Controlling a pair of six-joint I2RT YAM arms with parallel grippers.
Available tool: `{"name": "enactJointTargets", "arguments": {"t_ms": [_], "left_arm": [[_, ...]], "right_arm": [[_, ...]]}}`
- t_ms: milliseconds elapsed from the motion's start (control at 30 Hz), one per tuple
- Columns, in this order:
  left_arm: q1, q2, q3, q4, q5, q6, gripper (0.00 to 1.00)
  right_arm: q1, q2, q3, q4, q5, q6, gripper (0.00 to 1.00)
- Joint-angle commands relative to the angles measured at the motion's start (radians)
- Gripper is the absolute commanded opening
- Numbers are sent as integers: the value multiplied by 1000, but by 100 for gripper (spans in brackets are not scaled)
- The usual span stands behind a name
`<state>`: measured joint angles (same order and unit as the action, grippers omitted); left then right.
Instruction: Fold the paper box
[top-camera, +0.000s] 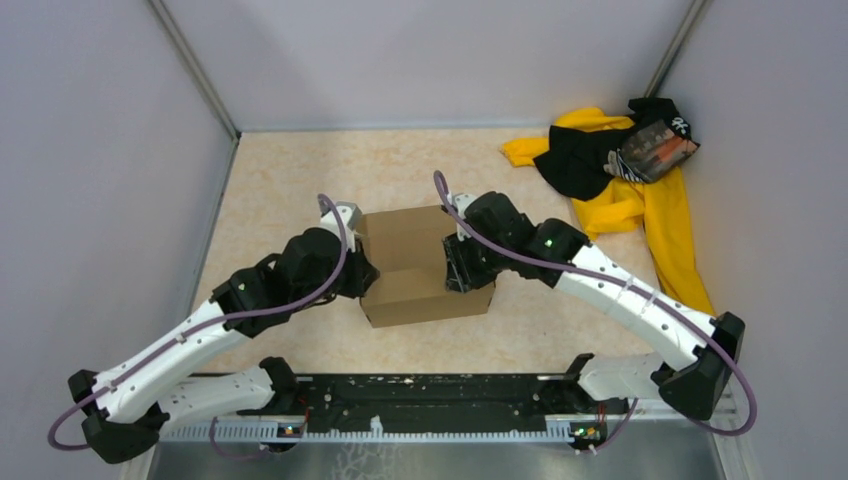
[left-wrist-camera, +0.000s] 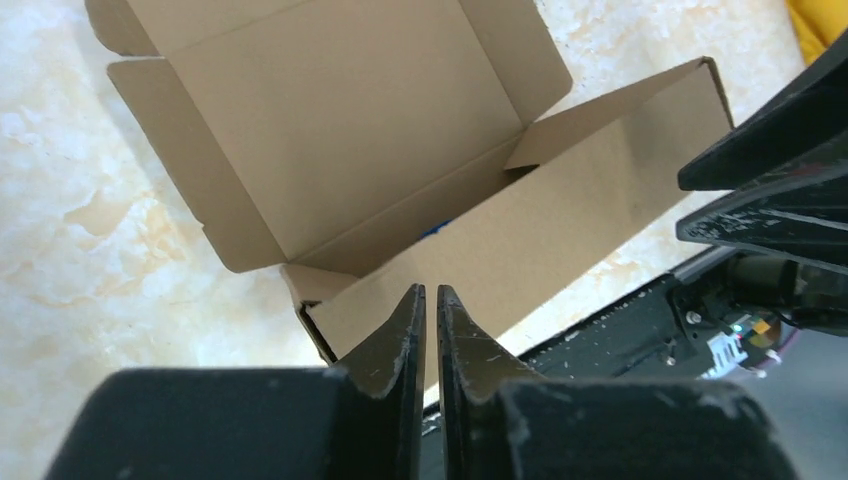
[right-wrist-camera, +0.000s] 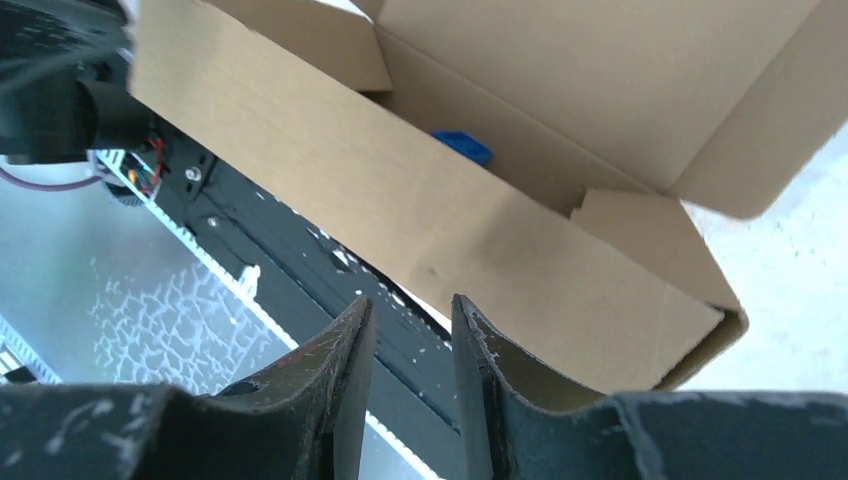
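Beside left end effector (left-wrist-camera: 431, 290), paper box (left-wrist-camera: 350, 130)

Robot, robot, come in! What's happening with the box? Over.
Left gripper nearly shut, right gripper open. Paper box lid open, blue block inside. Cloth pile off in corner.
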<state>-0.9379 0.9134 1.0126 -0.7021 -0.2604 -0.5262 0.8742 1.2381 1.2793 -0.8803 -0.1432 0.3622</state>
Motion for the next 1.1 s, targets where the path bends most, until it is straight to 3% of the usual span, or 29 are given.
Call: {"name": "enactJointTargets", "arguments": {"t_ms": [0,633,1067], "left_arm": [[-28,-39,-40,23,41,-74,13],[-146,-3,-135,42,-50,-147,11],[-267,9,-163,-7,-118,-243,10]], "right_arm": [[8,-87,-65,24,53,59,34],[8,-227,-211,22,176,128,33],[8,-374,-350,2,148,205,30]]}}
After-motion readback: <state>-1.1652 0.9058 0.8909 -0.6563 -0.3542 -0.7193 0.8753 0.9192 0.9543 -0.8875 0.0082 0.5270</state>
